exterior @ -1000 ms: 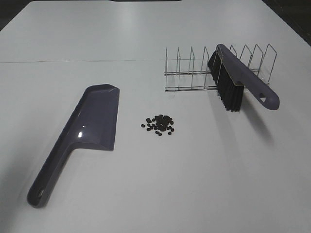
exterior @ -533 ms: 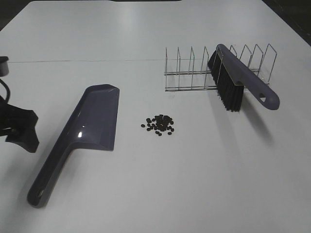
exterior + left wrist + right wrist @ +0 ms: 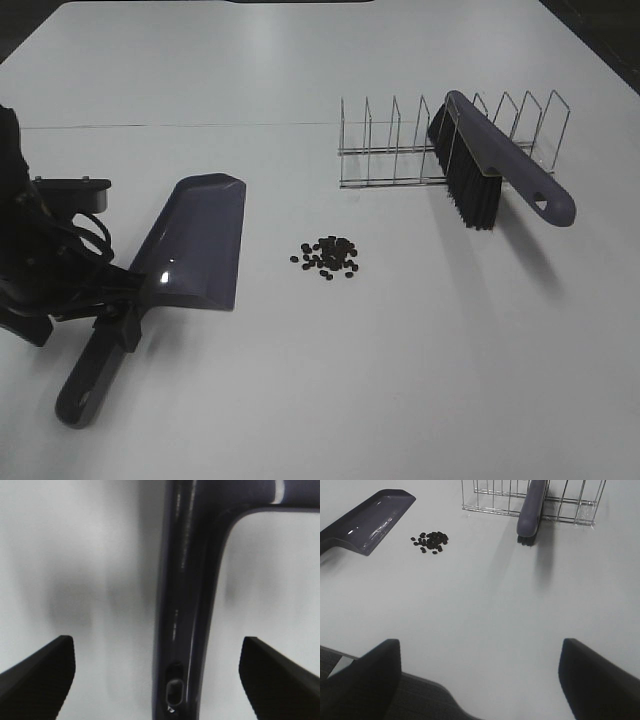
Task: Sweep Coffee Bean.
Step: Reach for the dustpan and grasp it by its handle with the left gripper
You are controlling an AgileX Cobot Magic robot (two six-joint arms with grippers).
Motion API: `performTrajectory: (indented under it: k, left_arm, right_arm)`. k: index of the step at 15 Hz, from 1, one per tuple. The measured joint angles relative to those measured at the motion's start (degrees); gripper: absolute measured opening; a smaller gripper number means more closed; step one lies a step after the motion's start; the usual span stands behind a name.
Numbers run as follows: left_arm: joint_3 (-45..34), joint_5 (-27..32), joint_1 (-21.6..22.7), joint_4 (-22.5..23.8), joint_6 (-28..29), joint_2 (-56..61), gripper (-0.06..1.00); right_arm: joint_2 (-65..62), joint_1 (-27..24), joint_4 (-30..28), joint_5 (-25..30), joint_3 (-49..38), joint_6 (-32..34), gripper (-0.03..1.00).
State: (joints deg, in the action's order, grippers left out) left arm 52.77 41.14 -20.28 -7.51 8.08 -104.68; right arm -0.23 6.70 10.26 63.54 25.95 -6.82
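Note:
The coffee beans (image 3: 328, 257) lie in a small dark pile on the white table, also in the right wrist view (image 3: 430, 541). The purple-grey dustpan (image 3: 195, 240) lies left of the pile, its handle pointing to the front left. My left gripper (image 3: 112, 318) is over the handle. In the left wrist view it (image 3: 156, 647) is open, with one finger on each side of the handle (image 3: 187, 605) and apart from it. The brush (image 3: 490, 165) leans in the wire rack (image 3: 390, 150). My right gripper (image 3: 480, 650) is open and empty, far from the beans.
The wire rack (image 3: 490, 500) stands behind and to the right of the beans, with the brush (image 3: 532, 510) across it. The dustpan pan (image 3: 370, 517) shows in the right wrist view. The table's front edge (image 3: 370, 695) lies below my right gripper.
My left arm has come in from the left edge and moved over the dustpan handle. The dustpan, beans and brush have not moved.

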Motion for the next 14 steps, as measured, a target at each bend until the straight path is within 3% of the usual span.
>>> performTrajectory:
  k: [14]
  left_arm:
    - [5.39,0.52,-0.46,-1.15,-2.64,-9.17,0.81]
  right_arm:
    - [0.00,0.00,0.00,0.00,0.00,0.00,0.75]
